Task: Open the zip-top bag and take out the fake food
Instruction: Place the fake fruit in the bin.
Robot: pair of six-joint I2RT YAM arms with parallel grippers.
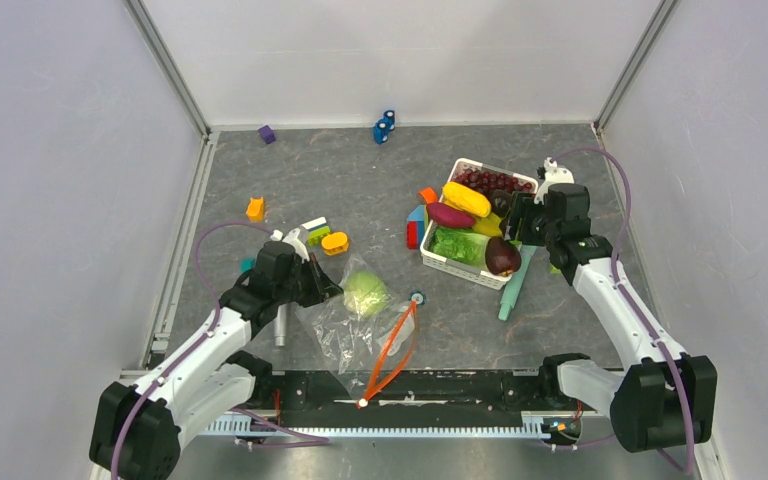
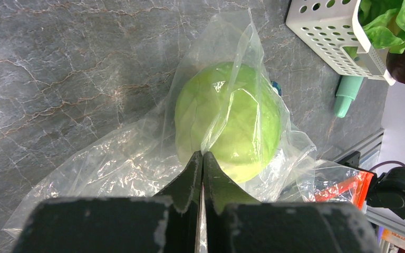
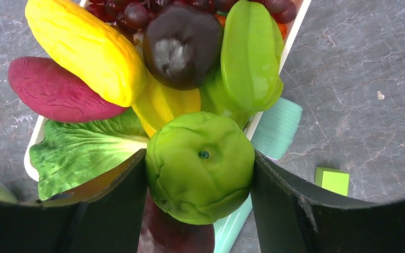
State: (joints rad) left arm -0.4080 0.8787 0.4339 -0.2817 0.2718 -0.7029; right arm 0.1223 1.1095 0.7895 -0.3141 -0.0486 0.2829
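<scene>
My left jaws are clenched on a pleat of the zip-top bag (image 2: 111, 163). The fingertips (image 2: 190, 174) press flat together with the clear film pinched between them. The bag lies crumpled on the desk (image 2: 58, 63) in front of my left arm. The pale green cabbage (image 2: 237, 121) sits inside it just past my fingertips, its surface broken up by glare and creases.

From the top view the red-orange zipper strip (image 1: 392, 350) loops toward the near edge. My left wrist camera catches only a scrap of it at the right. I cannot tell how far the mouth stands open.

My right jaws are grasping the round green fruit (image 3: 200, 168), one finger (image 3: 118, 200) on each side, over the near end of the white basket (image 3: 31, 158). From above, my own wrist hides that fruit.

Behind it in the basket are the yellow corn cob (image 3: 79, 47), the magenta sweet potato (image 3: 52, 89), a dark purple piece (image 3: 182, 45), a green star fruit (image 3: 250, 58) and the lettuce (image 3: 84, 150). The grapes (image 3: 132, 13) are cut off at the top edge. Below the fruit a dark red shape is mostly hidden. Whether the fruit touches anything under it I cannot tell.
</scene>
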